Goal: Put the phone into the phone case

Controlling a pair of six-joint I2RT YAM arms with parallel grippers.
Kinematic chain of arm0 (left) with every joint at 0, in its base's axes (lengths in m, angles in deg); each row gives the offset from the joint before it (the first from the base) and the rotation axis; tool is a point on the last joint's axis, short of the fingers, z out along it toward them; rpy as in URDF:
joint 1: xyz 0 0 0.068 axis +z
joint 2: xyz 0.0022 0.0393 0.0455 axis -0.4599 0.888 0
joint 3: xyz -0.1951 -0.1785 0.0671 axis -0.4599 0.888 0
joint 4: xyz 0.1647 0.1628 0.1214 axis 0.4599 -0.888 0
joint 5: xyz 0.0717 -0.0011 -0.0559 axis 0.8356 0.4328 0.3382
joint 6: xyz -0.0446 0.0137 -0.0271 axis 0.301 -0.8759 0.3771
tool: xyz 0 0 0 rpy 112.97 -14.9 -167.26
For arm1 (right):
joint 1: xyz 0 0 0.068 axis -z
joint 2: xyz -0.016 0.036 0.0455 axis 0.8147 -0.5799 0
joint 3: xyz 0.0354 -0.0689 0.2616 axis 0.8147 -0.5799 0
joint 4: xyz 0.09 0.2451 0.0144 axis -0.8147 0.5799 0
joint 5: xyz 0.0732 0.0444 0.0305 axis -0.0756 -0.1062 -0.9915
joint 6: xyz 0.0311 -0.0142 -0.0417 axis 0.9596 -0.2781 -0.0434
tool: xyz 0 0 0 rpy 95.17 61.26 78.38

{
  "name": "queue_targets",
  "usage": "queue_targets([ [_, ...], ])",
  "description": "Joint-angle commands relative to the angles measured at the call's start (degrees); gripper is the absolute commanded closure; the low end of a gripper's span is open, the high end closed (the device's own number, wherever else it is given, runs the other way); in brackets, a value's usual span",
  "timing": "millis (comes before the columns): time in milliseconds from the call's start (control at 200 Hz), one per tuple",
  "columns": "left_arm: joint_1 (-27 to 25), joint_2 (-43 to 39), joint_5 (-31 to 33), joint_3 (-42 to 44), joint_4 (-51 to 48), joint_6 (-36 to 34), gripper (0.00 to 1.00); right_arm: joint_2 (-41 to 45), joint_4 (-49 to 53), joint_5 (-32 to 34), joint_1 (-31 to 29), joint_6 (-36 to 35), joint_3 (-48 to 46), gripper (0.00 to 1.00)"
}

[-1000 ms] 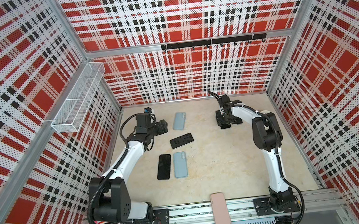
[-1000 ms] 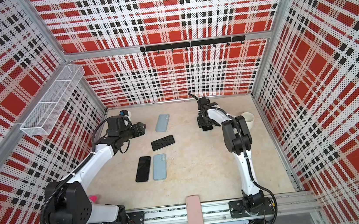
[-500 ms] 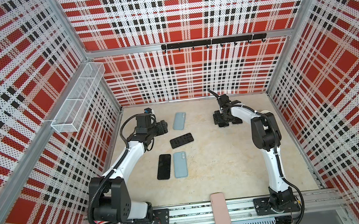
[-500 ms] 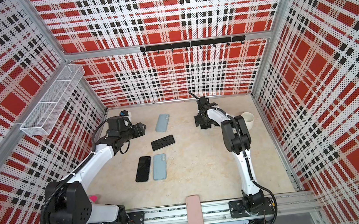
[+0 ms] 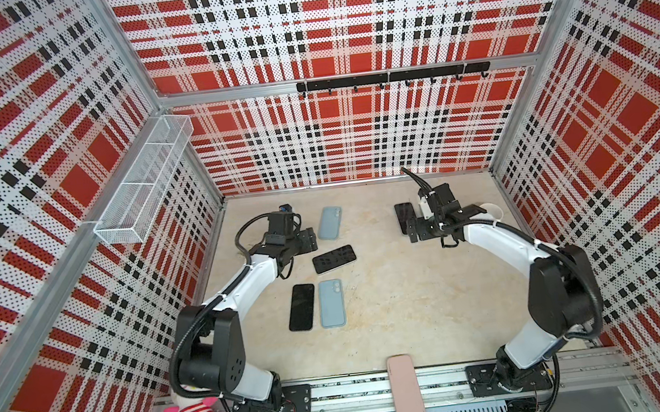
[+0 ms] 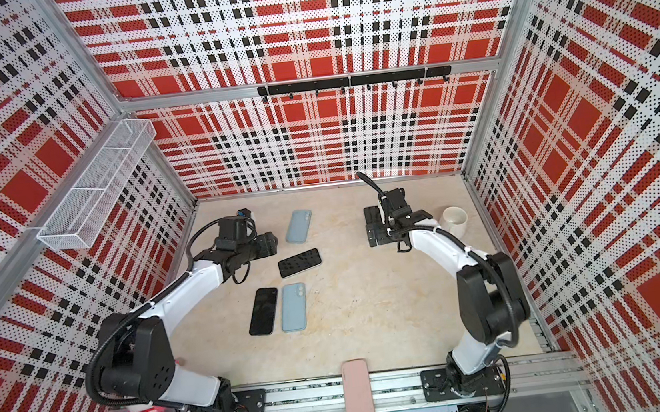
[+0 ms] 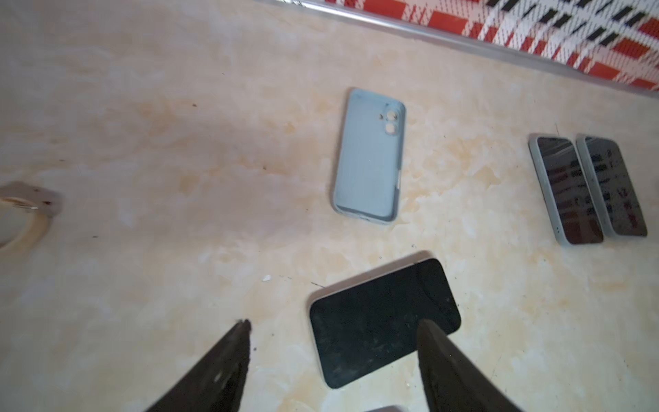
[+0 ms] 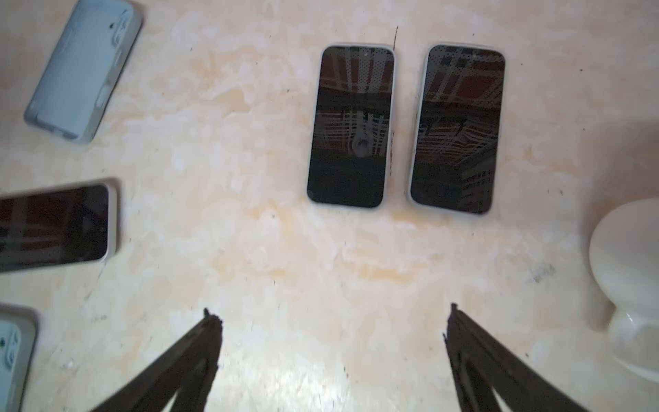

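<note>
Right pincer point(image 8: 332, 314) spread wider, holding nothing, left pincer point(image 7: 335, 324) parted, empty, near dark phone point(image 7: 385, 321)

Black phone point(image 5: 334, 259) lies flat, screen up, near the pale-blue case point(image 5: 330, 223).

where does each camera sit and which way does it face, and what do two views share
Top views: high over the arms' bases, looking down at the table; left arm and right arm show whole.
Left wrist: on left arm, looking down past the open left gripper at a dark phone, blue case beyond.
Right wrist: on right arm, looking down past the open right gripper at two phones side by side.
Shared: both wrist views show the blue case.
</note>
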Motion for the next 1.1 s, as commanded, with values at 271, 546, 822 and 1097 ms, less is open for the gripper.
queue_targets([
  [271, -3.7, 21.6, 6.6, -21.6, -4.4, -2.1, 0.29, 17.8, -2.5, -2.1, -0.3, -0.2, -17.5, 0.01],
  [546, -1.9, 30.2, 4.7, -28.1, -4.7, -2.9, 0.34, 21.6, -0.6, -0.6, 0.3, 0.1, -19.5, 0.00],
  [822, -2.1, 36.6, 6.5, -30.8, -4.7, -2.2, 0.42, 20.8, 0.1, -2.1, 0.3, 2.2, -19.0, 0.00],
  [1097, -2.5, 39.1, 4.7, -32.5, -4.7, -1.6, 0.73, 21.7, -0.7, -1.5, 0.3, 2.0, -20.2, 0.00],
])
